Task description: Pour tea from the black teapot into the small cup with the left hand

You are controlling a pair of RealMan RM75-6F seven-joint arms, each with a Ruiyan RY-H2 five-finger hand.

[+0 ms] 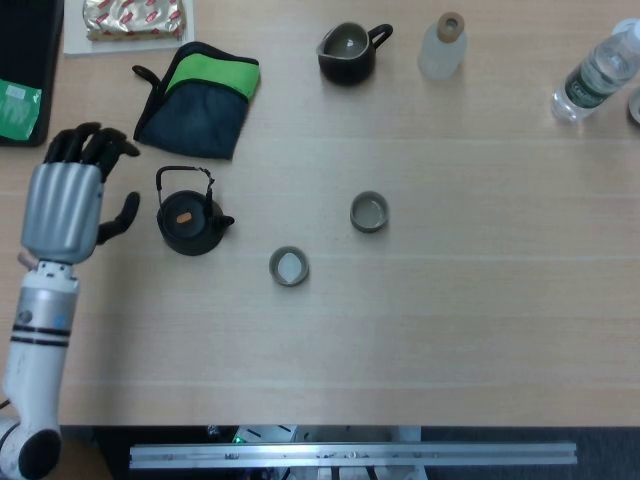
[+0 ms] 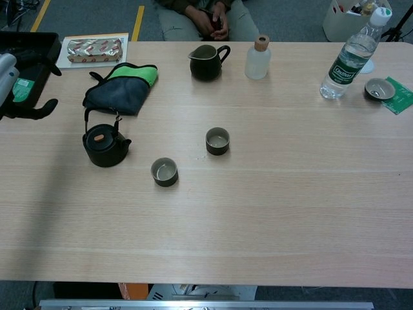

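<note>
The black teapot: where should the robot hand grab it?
Probably the wire bail handle arching upright over the black teapot, taken from above. The spout points right toward the cups, and the left robot hand sits open to its left.

Matt black teapot [image 1: 190, 222], pale wood-grain table [image 1: 480, 320], soft cloth pouch [image 1: 200, 98].

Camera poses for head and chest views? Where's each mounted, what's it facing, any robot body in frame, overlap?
Head view: high above the near table edge, looking almost straight down; the left hand and forearm show at left.
Chest view: lower, at the near edge, angled forward across the table to a seated person beyond; only part of the left hand shows at the left border.
Shared: black teapot, both small cups, green-black cloth, pitcher.
</note>
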